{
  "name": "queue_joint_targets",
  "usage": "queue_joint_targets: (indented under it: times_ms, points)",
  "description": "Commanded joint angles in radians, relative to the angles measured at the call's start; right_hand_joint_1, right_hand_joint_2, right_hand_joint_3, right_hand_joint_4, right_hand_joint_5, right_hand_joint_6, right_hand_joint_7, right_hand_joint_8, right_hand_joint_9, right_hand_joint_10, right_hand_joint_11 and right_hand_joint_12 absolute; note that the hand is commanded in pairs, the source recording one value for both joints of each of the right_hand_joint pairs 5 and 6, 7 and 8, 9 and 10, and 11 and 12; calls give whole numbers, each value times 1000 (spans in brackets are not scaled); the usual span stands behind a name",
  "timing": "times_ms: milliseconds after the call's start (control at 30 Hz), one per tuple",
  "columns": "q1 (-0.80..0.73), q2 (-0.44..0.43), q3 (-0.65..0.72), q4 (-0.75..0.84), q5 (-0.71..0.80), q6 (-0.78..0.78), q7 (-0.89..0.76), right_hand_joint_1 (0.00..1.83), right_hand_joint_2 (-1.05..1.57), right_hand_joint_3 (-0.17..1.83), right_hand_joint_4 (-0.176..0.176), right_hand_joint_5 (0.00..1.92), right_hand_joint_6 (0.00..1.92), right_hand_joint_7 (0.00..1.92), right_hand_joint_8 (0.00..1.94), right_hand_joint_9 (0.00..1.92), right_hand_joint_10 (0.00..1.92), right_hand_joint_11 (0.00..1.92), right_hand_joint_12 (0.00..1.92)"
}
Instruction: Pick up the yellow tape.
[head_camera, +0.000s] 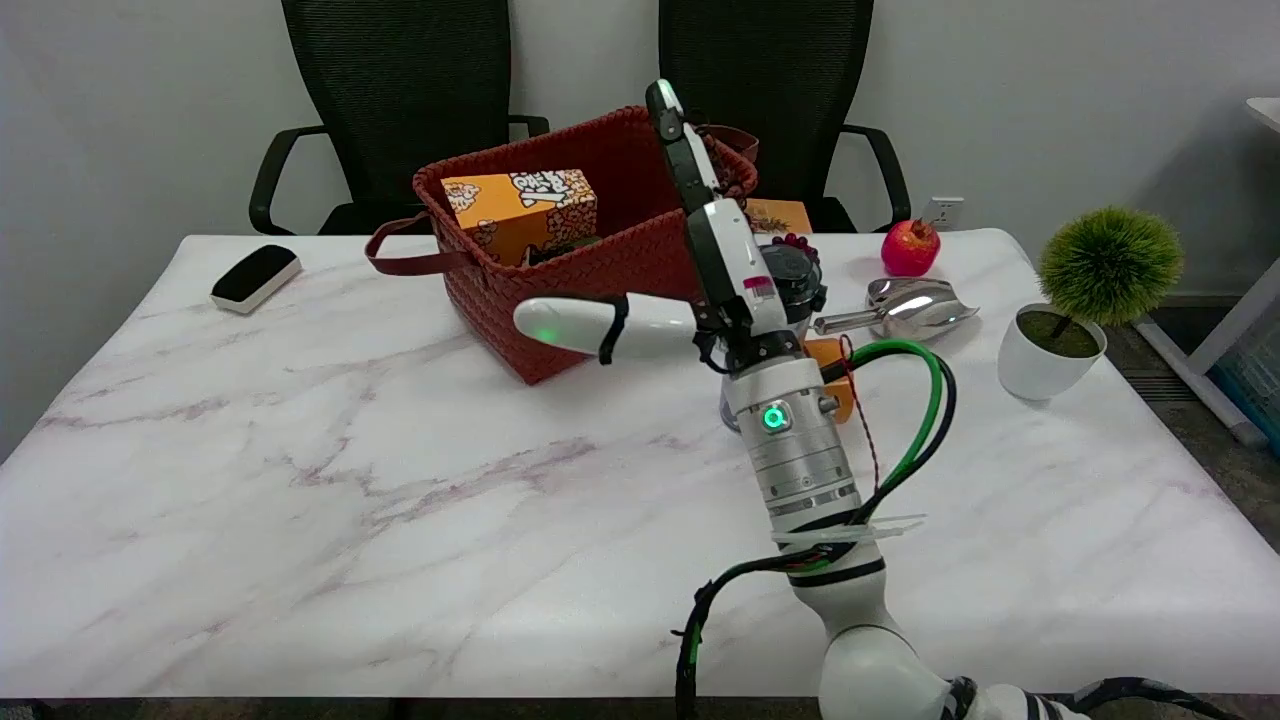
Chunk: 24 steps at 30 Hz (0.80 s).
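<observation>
The yellow tape (838, 375) is mostly hidden behind the robot hand (720, 270), whose fingers are spread, nothing held. An orange box (520, 212) is seen inside the red basket (600, 270) on the bench (350, 480).

White arm (800, 460) with green light, green-black cables, black-and-white hand (720, 260).

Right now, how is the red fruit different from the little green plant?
The fruit is red and smooth; the plant is green and fuzzy. The fruit lies bare on the table; the plant stands in a white pot. The fruit sits near the far edge; the plant sits nearer, by the right edge. Both are round.
</observation>
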Motion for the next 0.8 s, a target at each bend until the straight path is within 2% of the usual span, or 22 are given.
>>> queue_joint_targets:
  times_ms: [33,433,667,800]
  points:
    - [-29,79,-11,-46,-127,87,184,839,325,58,0,0,0,0,0,0,0,0,0]
    - [-55,88,-1,-42,-200,192,146,871,270,70,0,0,0,0,0,0,0,0,0]
    - [-56,73,9,-30,-178,220,-148,911,222,146,0,0,0,0,0,0,0,0,0]
    - [-55,17,37,-43,-154,233,-353,915,185,209,0,0,0,0,0,0,0,0,0]
